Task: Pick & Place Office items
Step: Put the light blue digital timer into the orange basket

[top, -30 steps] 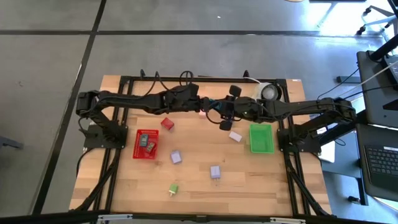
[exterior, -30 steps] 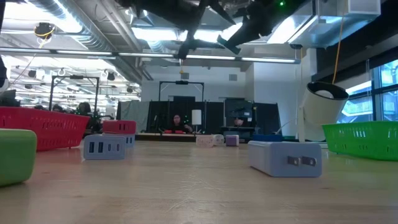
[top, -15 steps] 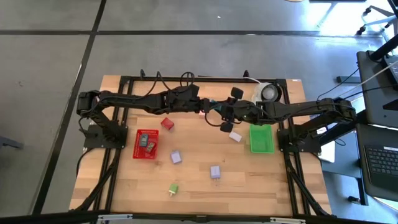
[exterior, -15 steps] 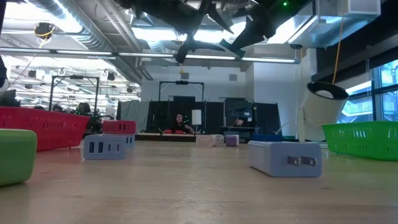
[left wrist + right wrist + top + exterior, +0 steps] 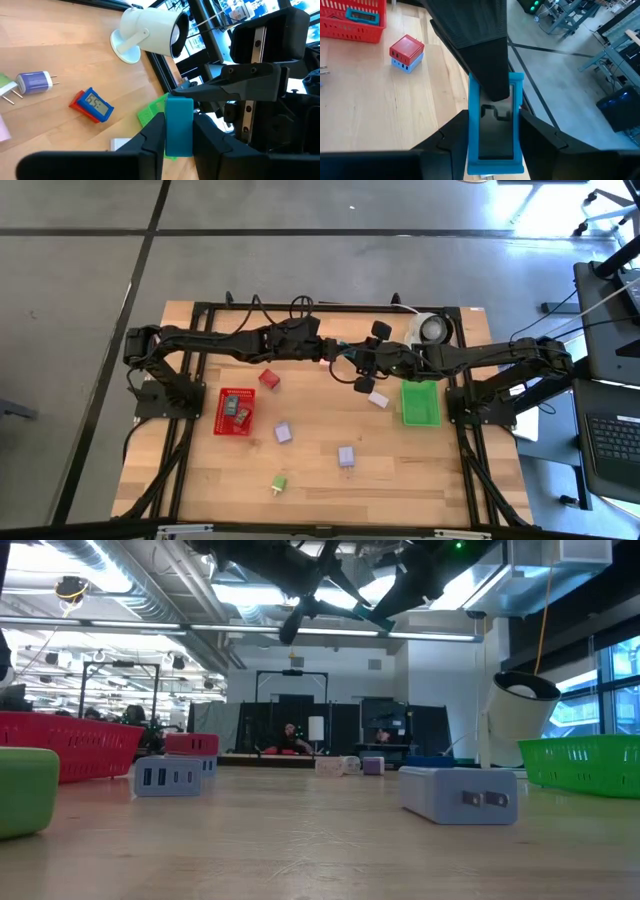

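Low view, nearest the camera: a green block (image 5: 27, 790) lies on the table (image 5: 320, 850) at the left edge, with a lavender plug block (image 5: 458, 795) to the right and a second lavender block (image 5: 167, 777) left of centre, both flat on the wood. Behind these stand the red tray (image 5: 70, 745) at left and the green tray (image 5: 585, 760) at right; the white lamp (image 5: 520, 720) stands just beside the green tray. From above, the red tray (image 5: 234, 411) holds two or three small pieces; their colours cannot be told for certain. A red block (image 5: 268, 379) lies near that tray toward the back, and a pale block (image 5: 378, 398) lies just beside the green tray (image 5: 420, 402). Both arms meet above the rear middle of the table, clear of the surface. The teal block (image 5: 178, 126) is held in the air between them. The left gripper (image 5: 178, 131) has its fingers pressed against the block's two sides. The right gripper (image 5: 495, 131) also pinches the same block (image 5: 495, 125), fingers at either side. In the left wrist view the right arm's hardware sits immediately behind the block. A red and blue piece (image 5: 92, 105) and a purple plug (image 5: 33, 81) lie on the wood beyond, near the lamp (image 5: 150, 32). A person shows in the room far behind the table.
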Action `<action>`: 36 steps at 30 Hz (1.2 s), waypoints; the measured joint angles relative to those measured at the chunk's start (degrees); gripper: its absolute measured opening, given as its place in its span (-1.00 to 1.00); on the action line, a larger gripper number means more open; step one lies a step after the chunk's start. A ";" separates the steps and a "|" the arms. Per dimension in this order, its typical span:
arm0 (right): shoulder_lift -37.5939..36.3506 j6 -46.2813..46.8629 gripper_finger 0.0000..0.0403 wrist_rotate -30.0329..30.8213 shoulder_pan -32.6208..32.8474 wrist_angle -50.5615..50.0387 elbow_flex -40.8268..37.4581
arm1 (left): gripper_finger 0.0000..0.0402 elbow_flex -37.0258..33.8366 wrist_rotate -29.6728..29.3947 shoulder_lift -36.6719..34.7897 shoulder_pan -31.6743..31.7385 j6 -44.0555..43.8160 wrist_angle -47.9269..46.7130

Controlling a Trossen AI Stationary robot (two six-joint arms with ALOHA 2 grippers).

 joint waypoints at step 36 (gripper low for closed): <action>-2.84 20.79 0.43 -6.05 -0.02 -48.46 20.10 | -0.66 -0.02 9.93 -3.14 5.14 6.14 -1.54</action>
